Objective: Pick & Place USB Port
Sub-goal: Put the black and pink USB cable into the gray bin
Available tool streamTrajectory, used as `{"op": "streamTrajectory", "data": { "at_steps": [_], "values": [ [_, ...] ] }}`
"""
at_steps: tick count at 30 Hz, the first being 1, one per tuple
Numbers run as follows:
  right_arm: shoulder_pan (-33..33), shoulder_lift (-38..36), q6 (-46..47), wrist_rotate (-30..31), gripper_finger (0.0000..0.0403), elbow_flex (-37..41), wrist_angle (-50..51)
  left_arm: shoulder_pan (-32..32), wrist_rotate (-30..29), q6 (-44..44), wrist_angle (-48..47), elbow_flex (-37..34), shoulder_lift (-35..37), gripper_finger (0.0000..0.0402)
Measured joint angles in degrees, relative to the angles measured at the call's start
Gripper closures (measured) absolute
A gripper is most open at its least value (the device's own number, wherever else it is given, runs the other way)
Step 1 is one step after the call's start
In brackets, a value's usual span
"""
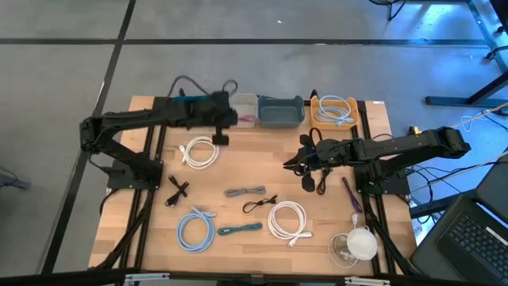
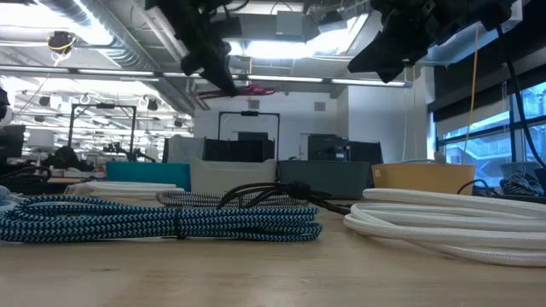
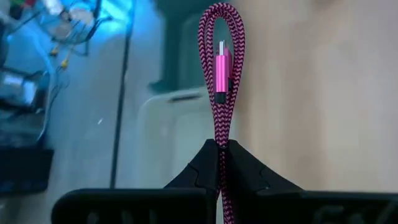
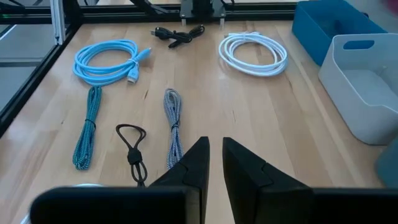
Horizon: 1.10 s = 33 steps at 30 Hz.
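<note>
- No text, label, brand, number or sign can be read in any of the four views.

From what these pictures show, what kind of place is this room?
Most likely a robotics lab or open workshop. A wooden table on a bare grey floor carries sorted cable coils and bins, two robot arms flank it, and the low view shows exposed ceiling ducts and more workbenches behind.
</note>
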<state>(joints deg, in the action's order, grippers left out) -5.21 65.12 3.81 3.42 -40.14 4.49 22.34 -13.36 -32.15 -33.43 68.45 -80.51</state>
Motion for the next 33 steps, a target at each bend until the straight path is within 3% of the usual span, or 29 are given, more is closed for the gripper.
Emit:
{"op": "streamTrajectory", "data": {
  "at_steps": [6, 12, 22, 33],
  "values": [
    [0.0, 0.0, -1.5, 0.0, 0.0354, 0.0, -0.1, 11.7, 7.1, -5.1, 0.2, 3.2, -4.0, 0.0395],
    [0.2, 0.0, -2.8, 0.0, 0.0354, 0.0, -0.5, 18.5, 12.3, -7.6, 0.1, 6.7, -12.7, 0.0395],
    [0.2, 0.0, -2.8, 0.0, 0.0354, 0.0, -0.4, 20.6, 15.6, -7.7, 0.2, 10.5, -27.0, 0.0395],
    [0.2, 0.0, -2.8, 0.0, 0.0354, 0.0, -0.2, 20.7, 15.6, -7.1, 1.0, 10.5, -35.0, 0.0379]
  ]
}}
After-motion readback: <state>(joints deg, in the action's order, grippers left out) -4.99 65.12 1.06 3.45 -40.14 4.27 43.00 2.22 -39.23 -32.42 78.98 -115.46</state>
